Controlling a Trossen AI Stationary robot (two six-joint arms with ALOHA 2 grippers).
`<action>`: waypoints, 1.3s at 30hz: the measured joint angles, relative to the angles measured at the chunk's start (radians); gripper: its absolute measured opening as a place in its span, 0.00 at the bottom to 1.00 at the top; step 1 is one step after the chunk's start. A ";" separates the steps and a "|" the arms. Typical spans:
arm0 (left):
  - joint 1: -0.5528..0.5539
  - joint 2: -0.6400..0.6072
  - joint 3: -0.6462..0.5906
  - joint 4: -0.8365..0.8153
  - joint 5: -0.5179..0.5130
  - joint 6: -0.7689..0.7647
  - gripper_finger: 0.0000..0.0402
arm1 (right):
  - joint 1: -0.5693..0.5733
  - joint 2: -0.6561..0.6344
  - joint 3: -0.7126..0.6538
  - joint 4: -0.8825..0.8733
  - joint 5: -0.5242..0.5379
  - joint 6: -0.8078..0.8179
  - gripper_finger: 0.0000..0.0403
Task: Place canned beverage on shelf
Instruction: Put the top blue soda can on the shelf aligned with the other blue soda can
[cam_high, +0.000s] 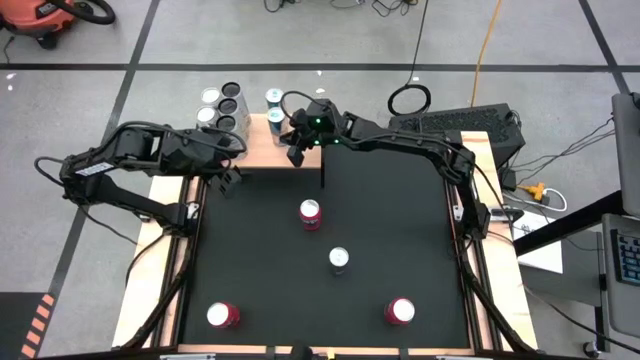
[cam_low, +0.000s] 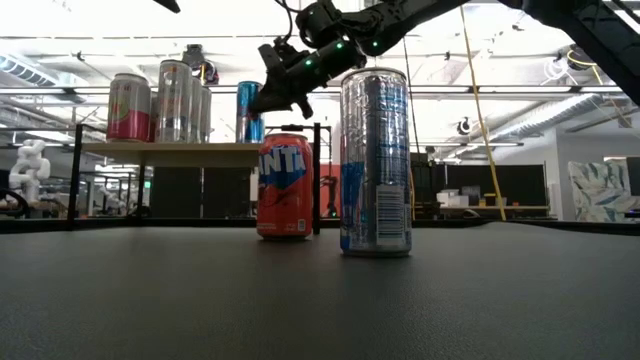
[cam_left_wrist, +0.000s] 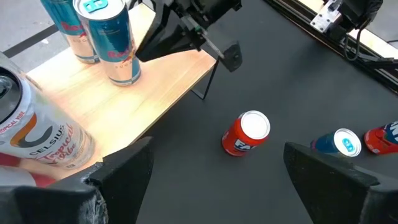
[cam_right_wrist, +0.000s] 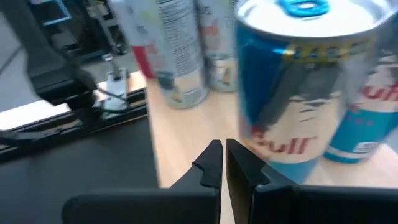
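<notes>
The right gripper (cam_high: 296, 143), fingers pressed together and empty, hovers over the shelf (cam_high: 262, 150) at the table's far edge, beside two blue cans (cam_high: 274, 98) standing there. The left gripper (cam_high: 228, 180) waits spread nearby. Next likely: fetching the orange can (cam_high: 310, 212) mid-table.

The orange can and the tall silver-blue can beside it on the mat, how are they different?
The orange can is short and squat; the silver-blue can is slim and clearly taller. The orange can is orange with white lettering; the silver-blue can is silver with blue panels. In the high view, the orange can stands nearer the shelf; the silver-blue can stands nearer the mat's middle. Both stand upright on the black mat, not yet on the shelf, and no gripper touches them.
</notes>
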 joint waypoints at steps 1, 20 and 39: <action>0.000 0.001 0.000 0.000 0.000 0.000 0.90 | 0.000 -0.004 0.000 -0.011 -0.004 -0.003 0.00; -0.014 -0.002 0.000 -0.005 -0.005 -0.019 0.90 | -0.040 -0.014 0.000 -0.063 0.001 -0.037 0.00; -0.014 -0.002 0.000 -0.004 -0.006 -0.027 0.90 | -0.040 0.003 0.000 -0.013 0.001 -0.031 0.00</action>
